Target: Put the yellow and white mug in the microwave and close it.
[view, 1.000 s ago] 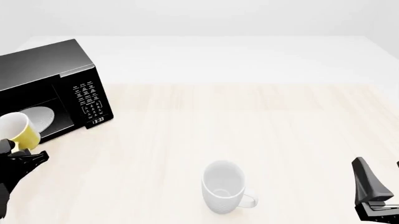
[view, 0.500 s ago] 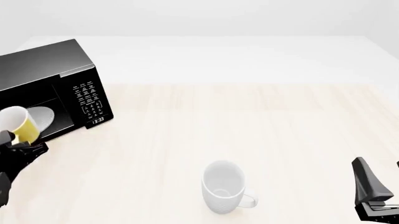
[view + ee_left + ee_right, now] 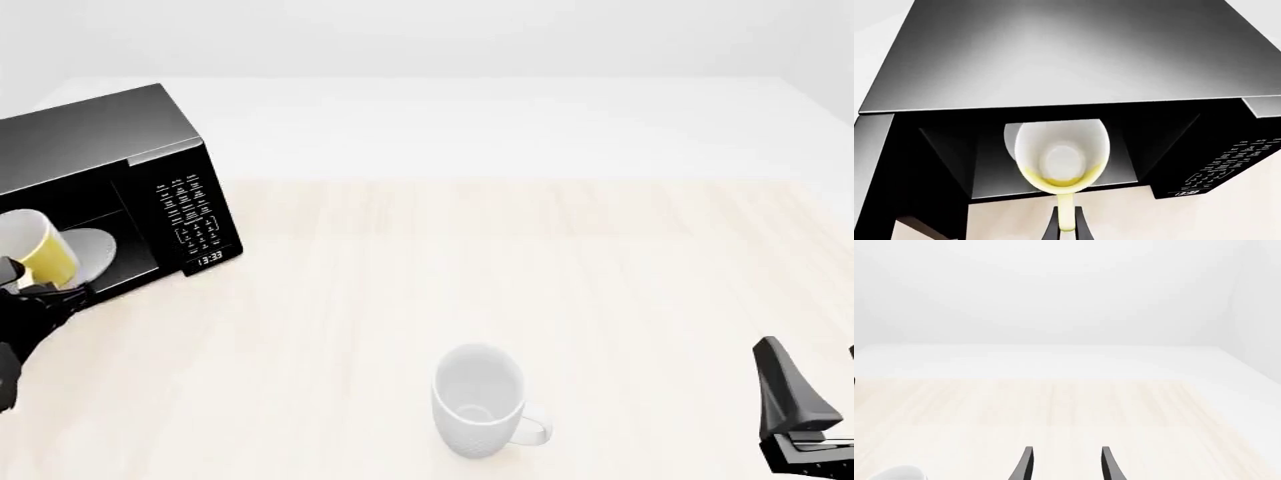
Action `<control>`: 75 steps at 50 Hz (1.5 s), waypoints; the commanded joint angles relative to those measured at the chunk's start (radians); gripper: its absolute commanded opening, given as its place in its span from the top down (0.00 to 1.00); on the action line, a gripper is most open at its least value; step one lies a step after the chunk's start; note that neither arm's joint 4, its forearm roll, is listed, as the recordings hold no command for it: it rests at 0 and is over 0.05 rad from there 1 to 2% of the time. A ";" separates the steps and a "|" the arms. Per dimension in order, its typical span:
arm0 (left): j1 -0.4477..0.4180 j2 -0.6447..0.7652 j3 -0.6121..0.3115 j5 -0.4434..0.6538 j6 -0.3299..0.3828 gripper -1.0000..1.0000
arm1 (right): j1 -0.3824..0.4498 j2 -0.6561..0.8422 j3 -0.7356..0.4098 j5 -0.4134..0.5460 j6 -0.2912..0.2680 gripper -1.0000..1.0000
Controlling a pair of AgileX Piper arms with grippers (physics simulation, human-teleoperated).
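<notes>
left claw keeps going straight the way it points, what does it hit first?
Likely the microwave: the left claw, shut on the yellow and white mug, points into the open cavity, so the mug would probably meet the turntable plate or back wall. Depth unclear.

Worktop (image 3: pixel 561 260): pale, light wood-grain surface with faint lengthwise streaks, filling the near and middle ground of the front view. Far band of the worktop (image 3: pixel 507 125): plain white, without grain, meeting the wood part along a straight edge. Back wall (image 3: pixel 441 35): featureless, off-white to light grey. Side wall (image 3: pixel 1261 305): same tone, joining the back wall at a soft corner. Lighting: even, diffuse, shadows faint.
</notes>
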 commanded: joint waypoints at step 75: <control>0.030 0.239 -0.276 0.070 -0.038 1.00 | 0.000 0.000 0.000 0.000 0.000 0.00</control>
